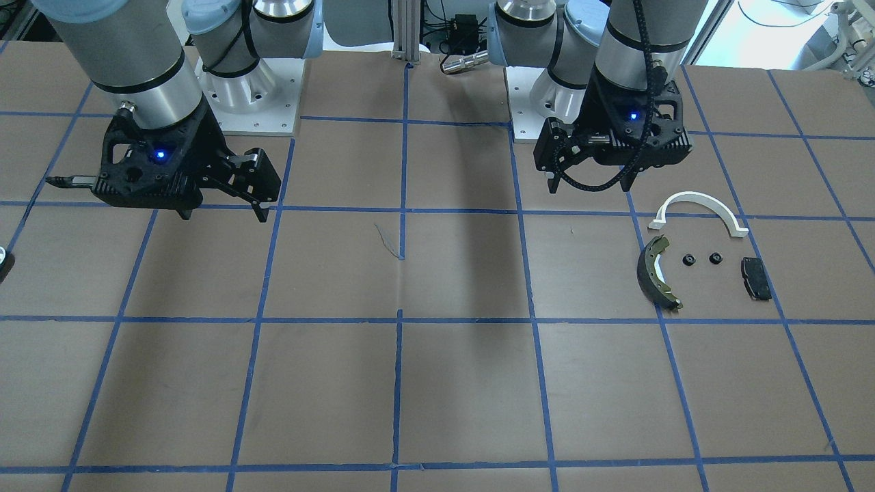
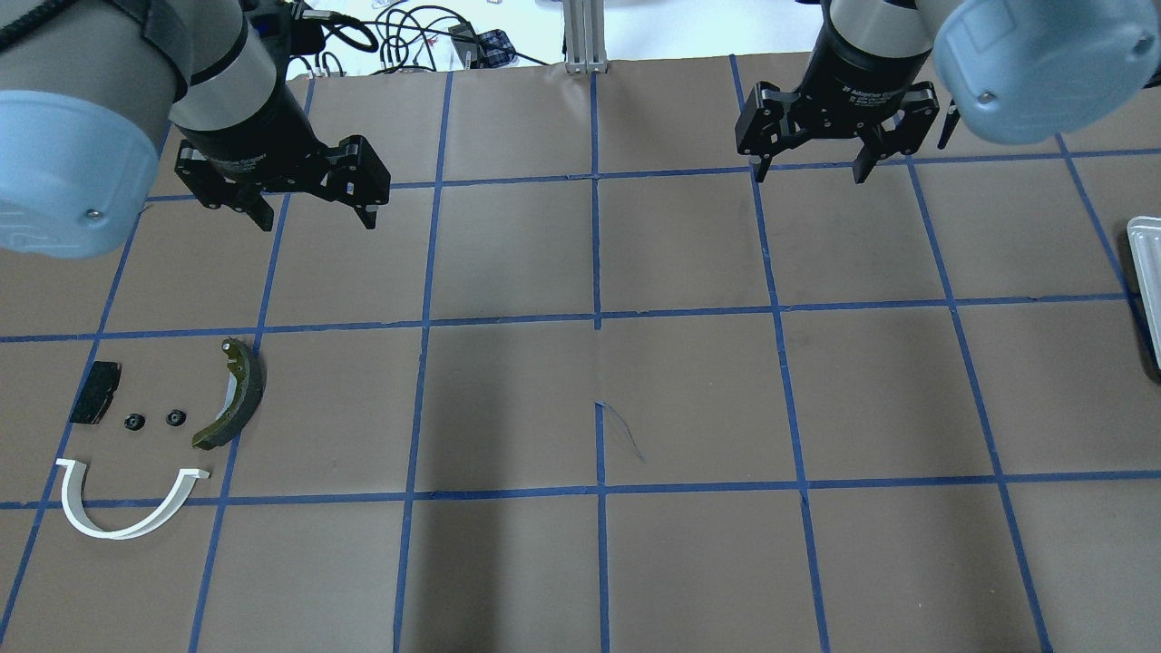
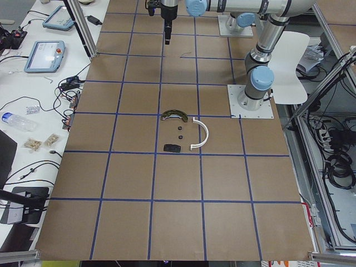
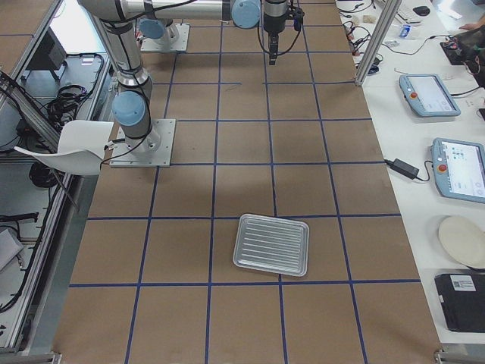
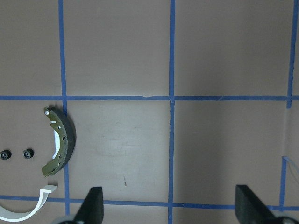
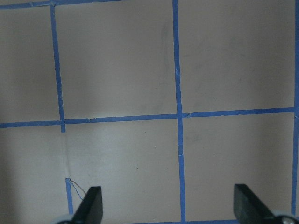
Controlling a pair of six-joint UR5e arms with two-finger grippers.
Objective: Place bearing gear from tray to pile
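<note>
The pile lies on the table on my left side: a white half-ring arc (image 2: 118, 521), a dark brake shoe with an olive rim (image 2: 238, 394) and a small black pad (image 2: 95, 404). Two small black bearing gears (image 2: 134, 421) (image 2: 176, 417) lie among them, also seen in the front view (image 1: 689, 260) (image 1: 716, 257). The silver ribbed tray (image 4: 270, 244) sits far to my right and looks empty. My left gripper (image 2: 317, 218) hangs open and empty above the table, beyond the pile. My right gripper (image 2: 814, 172) is open and empty too, away from the tray.
The table is brown paper with a grid of blue tape. The tray's edge (image 2: 1145, 272) shows at the overhead view's right border. The arm bases (image 1: 253, 96) stand at the robot's side. A bench with tablets and cables runs along the table's side opposite the arm bases.
</note>
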